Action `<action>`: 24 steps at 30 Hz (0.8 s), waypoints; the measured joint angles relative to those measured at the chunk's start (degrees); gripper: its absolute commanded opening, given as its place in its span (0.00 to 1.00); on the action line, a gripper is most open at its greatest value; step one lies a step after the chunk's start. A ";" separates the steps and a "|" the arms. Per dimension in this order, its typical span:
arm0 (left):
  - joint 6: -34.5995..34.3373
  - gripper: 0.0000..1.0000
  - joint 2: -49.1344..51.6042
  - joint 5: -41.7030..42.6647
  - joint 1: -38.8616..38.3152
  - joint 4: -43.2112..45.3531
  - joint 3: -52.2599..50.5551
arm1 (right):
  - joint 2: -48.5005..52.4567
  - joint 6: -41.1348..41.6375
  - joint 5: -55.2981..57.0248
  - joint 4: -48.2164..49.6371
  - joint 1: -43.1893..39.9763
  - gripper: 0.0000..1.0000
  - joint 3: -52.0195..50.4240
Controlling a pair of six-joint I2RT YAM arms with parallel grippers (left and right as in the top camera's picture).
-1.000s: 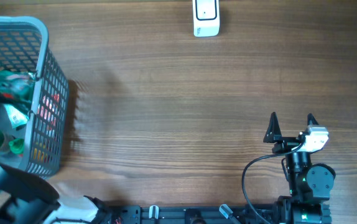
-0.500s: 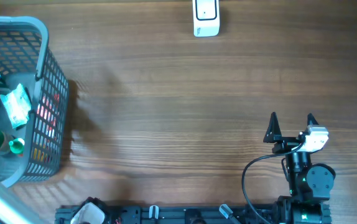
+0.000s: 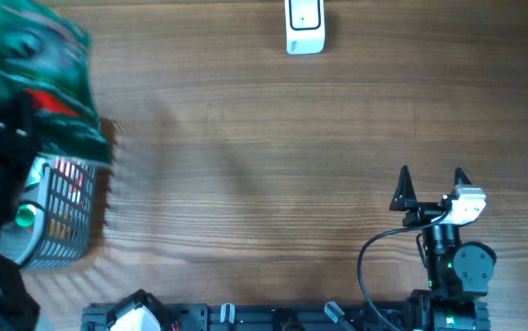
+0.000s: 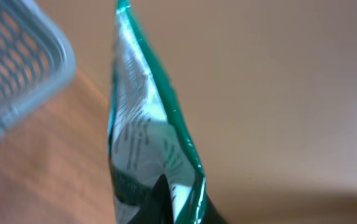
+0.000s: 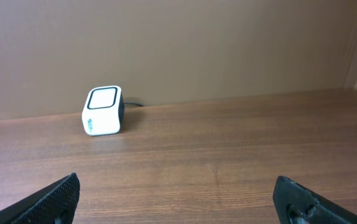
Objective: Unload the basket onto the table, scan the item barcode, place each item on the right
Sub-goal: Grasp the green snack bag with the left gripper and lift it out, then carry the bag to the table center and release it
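Green foil pouch [image 3: 39, 83], printed white on one face, hangs over your grey mesh basket [image 3: 66, 211] at the left edge of the wooden table [image 3: 246, 138], pinched by the left gripper [image 4: 163, 202]. Your right gripper [image 3: 431, 176] rests spread wide, well apart from the white cube scanner [image 3: 304, 26].

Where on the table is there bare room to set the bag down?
The widest free patch is the middle of the table, bordered by the basket at the left, the scanner at the far edge and the right gripper at the near right. Right of the scanner is bare too. It is crowded only at the basket.
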 measured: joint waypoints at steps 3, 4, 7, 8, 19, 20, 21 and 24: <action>0.52 0.04 -0.48 -0.04 -4.83 -6.71 0.07 | 0.00 0.00 0.00 0.02 0.00 1.00 0.00; 0.74 0.04 -0.44 -0.55 -6.80 -9.33 0.09 | 0.00 0.00 0.00 0.00 0.00 1.00 0.00; 1.14 0.04 -0.39 -4.22 -12.87 -17.07 0.07 | 0.00 0.00 0.00 0.02 0.00 1.00 0.00; 1.14 0.04 -0.39 -5.81 -14.75 -18.75 0.07 | 0.00 0.00 0.00 0.02 0.00 1.00 0.00; -2.10 0.04 -0.48 -16.65 -30.67 -12.87 -13.27 | 0.00 0.00 0.02 0.00 0.00 1.00 0.00; -2.62 0.04 -0.33 -17.14 -32.13 -10.88 -15.50 | 0.00 0.00 0.00 0.00 0.00 1.00 0.00; -3.45 0.04 -0.20 -17.94 -33.88 -7.93 -18.18 | 0.00 0.00 0.02 0.00 0.00 1.00 0.00; -6.25 0.04 -0.02 -20.68 -39.85 0.37 -26.21 | 0.00 0.00 0.00 0.00 0.02 1.00 0.00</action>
